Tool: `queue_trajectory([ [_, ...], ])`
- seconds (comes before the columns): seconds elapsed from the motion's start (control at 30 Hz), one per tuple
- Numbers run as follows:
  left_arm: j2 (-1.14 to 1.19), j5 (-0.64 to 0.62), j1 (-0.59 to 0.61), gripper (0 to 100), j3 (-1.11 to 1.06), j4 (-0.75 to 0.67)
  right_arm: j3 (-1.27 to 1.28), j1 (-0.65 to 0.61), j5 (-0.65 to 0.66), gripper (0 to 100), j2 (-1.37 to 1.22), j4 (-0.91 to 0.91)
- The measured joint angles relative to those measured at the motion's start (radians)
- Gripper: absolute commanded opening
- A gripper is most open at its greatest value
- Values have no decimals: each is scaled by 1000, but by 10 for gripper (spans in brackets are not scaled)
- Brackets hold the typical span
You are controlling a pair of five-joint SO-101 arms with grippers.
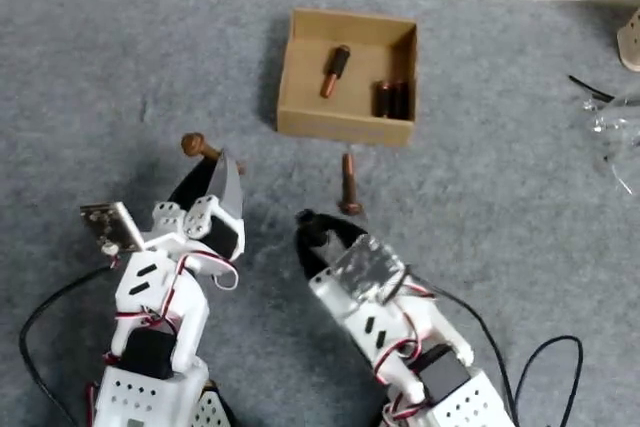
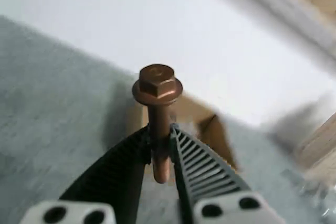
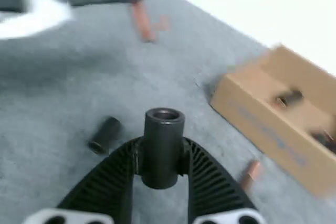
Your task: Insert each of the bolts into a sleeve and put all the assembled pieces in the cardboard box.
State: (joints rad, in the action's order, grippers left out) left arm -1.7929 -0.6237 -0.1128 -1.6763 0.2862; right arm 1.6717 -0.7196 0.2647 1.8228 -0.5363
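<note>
The left gripper (image 2: pixel 160 129) pinches a copper bolt (image 2: pixel 157 85) by its shank, head jutting past the fingertips. The right gripper (image 3: pixel 161 145) clamps a black sleeve (image 3: pixel 163 129) upright. A loose bolt (image 1: pixel 348 182) lies just ahead, short of the cardboard box (image 1: pixel 345 119).

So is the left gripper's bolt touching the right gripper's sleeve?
Apart. The high view shows bare carpet between the bolt in the left gripper and the sleeve in the right gripper.

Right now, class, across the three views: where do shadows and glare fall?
High view: the cardboard box darkens the carpet on its left. Left wrist view: the head of the held bolt catches light. Right wrist view: the rim of the held sleeve shines faintly.
</note>
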Motion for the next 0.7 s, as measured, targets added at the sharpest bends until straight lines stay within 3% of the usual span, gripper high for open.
queue_trajectory([
  [0.23, 0, -20, -6, 4, 0, -152, 0, -21, 0, 5, 0, 29],
  [0.47, 0, -20, -121, 4, 0, -161, 0, 3, 0, 5, 0, 29],
  [0.7, 0, -20, -135, 4, 2, -135, 0, 15, 0, 5, 0, 29],
])
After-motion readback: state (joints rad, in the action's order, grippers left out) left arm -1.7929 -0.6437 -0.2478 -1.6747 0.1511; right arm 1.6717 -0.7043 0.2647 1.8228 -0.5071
